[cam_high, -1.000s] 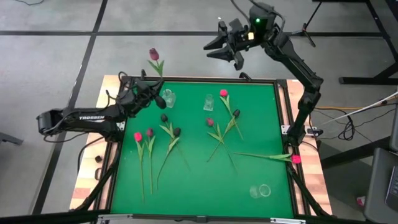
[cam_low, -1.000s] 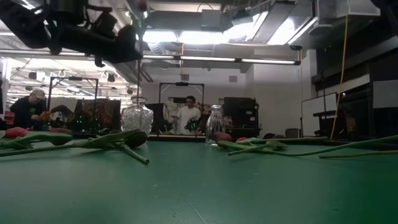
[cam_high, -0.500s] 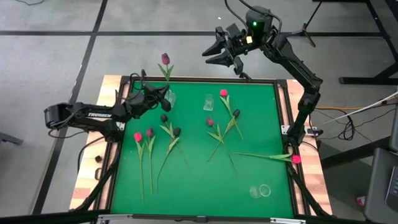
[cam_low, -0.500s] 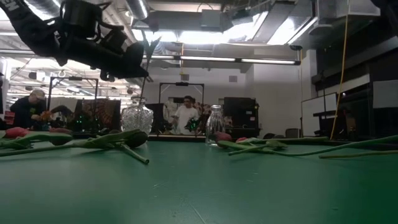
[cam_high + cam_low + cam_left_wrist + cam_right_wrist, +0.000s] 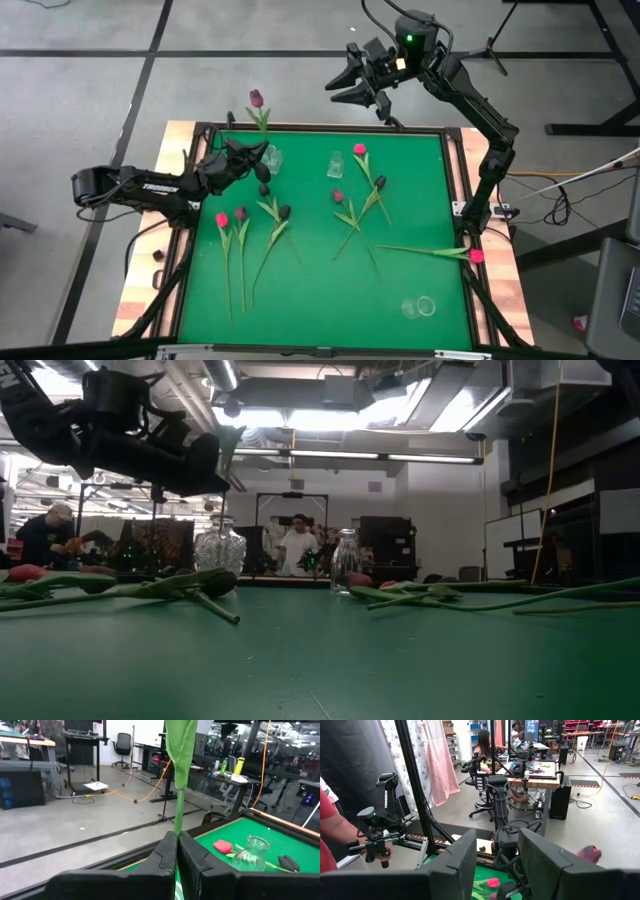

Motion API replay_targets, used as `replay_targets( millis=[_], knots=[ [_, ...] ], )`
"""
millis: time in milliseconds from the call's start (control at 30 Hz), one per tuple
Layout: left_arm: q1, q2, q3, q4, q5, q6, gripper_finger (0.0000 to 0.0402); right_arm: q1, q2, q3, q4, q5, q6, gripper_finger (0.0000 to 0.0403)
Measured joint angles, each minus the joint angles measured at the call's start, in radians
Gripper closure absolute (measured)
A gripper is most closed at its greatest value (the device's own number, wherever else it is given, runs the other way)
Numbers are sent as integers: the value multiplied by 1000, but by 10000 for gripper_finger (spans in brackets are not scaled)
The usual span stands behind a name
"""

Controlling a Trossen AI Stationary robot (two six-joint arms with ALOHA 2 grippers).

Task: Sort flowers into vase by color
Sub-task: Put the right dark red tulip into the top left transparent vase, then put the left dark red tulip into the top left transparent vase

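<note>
My left gripper (image 5: 255, 160) hovers at the mat's far left corner beside a round glass vase (image 5: 272, 157), shut on a purple-headed flower (image 5: 256, 97) that stands upright. A second, narrow vase (image 5: 336, 163) stands farther right. Several pink and dark flowers (image 5: 272, 215) lie flat on the green mat (image 5: 320, 290), with one pink flower (image 5: 476, 256) at the right edge. My right gripper (image 5: 352, 86) hangs high beyond the far edge, open, holding nothing. In the low view the left arm (image 5: 120, 440) hangs above the round vase (image 5: 220, 548). My left gripper pinches the flower's green stem (image 5: 176, 831) between its two fingers, below the long leaf (image 5: 180, 740). The fingers are level and lie across the stem. The flower stands upright with its head up; the gripper hides the stem's lower end.
A clear glass (image 5: 421, 306) lies on its side near the mat's near right corner. A black frame (image 5: 150, 270) borders the mat. People sit at benches behind the table (image 5: 298, 545). A person's arm (image 5: 335, 830) shows in the right wrist view.
My left gripper has gone down toward the round vase, still shut on the stem. It has rolled a little, so the purple head has swayed right and then back. My right arm has kept still.
</note>
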Motion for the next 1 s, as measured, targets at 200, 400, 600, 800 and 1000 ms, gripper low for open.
replay_targets(
  millis=[200, 400, 600, 800, 1000],
  knots=[
    [-7, 0, 0, -14, 1, 58, 401, 0, 0, 0, -4, 0, 0, 256],
    [-13, 0, 0, -14, 1, 132, 376, 0, 0, 0, -32, 0, 0, 256],
    [-13, -1, 0, -13, 0, 150, 325, 0, 0, 0, -48, -1, 0, 256],
    [-13, -12, 0, -13, -15, 161, 294, 0, 0, 0, -48, -2, 0, 256],
    [-13, -72, 1, -14, -65, 185, 282, -2, 0, 0, -48, -2, 0, 256]
  ],
)
